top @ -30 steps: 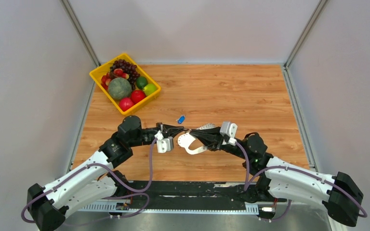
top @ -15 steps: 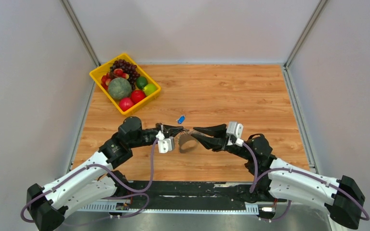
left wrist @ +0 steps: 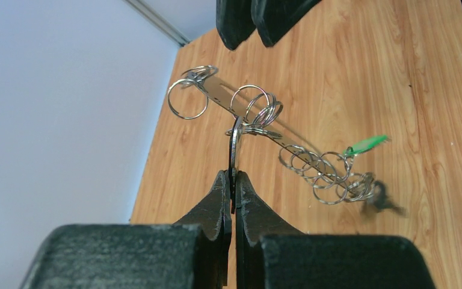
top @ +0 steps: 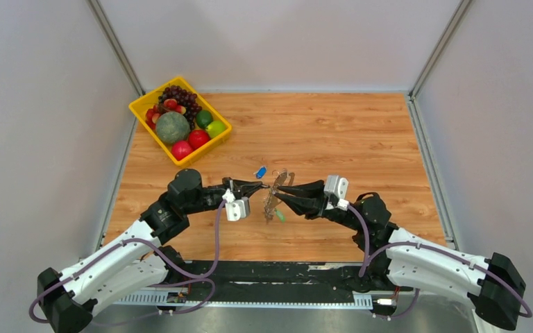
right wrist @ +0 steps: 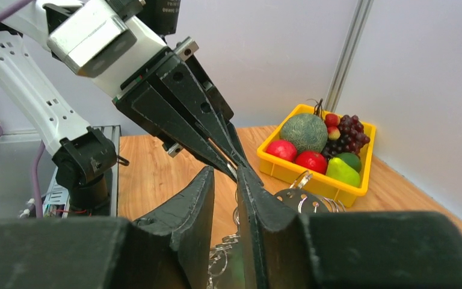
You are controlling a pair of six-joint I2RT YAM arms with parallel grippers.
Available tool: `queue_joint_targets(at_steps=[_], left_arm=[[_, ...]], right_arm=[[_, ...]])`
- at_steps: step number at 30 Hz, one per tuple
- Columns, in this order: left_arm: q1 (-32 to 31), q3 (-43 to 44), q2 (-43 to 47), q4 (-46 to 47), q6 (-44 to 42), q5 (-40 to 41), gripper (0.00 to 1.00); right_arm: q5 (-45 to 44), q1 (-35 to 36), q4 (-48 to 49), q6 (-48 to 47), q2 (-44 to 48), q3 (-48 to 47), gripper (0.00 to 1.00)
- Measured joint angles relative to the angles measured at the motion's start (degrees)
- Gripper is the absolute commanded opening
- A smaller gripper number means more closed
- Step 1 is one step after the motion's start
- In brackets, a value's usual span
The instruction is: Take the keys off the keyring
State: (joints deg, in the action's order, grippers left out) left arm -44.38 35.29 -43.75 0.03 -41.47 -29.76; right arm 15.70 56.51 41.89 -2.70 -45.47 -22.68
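My left gripper is shut on the edge of the keyring, a thick metal loop seen edge-on, and holds it above the table. A flat holed metal piece hangs from it with several small split rings, a green tag and a blurred dark-headed key. The bunch hangs between both grippers. My right gripper faces the left one, its tips beside the bunch. Its jaws stand a narrow gap apart with nothing seen between them.
A small blue tag lies on the wooden table just beyond the grippers. A yellow tray of fruit stands at the back left. Grey walls close in the table on the left, right and far side.
My right gripper's jaws have opened a little from shut and moved up against the bunch. The bunch has swung and now hangs more upright. The left gripper has held its place.
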Motion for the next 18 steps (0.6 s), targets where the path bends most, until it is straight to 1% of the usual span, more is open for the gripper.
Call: queue_joint_targets(at_steps=[5,11,14,18], left_arm=[[0.0,0.0,0.1,0.0,0.0,-0.5,0.0],[0.0,0.0,0.2,0.0,-0.2,-1.3,0.0],[0.0,0.0,0.2,0.0,-0.3,-1.4,0.0],[0.0,-0.1,0.2,0.0,-0.5,-1.4,0.0]], right_arm=[[-0.6,0.0,-1.3,0.5,-1.4,0.0,0.25],[-2.5,0.0,-2.8,1.0,-1.5,0.0,0.27],[-3.1,0.0,-5.0,0.9,-0.6,-0.3,0.29],[-4.6,0.0,-8.7,0.4,2.8,-1.3,0.3]])
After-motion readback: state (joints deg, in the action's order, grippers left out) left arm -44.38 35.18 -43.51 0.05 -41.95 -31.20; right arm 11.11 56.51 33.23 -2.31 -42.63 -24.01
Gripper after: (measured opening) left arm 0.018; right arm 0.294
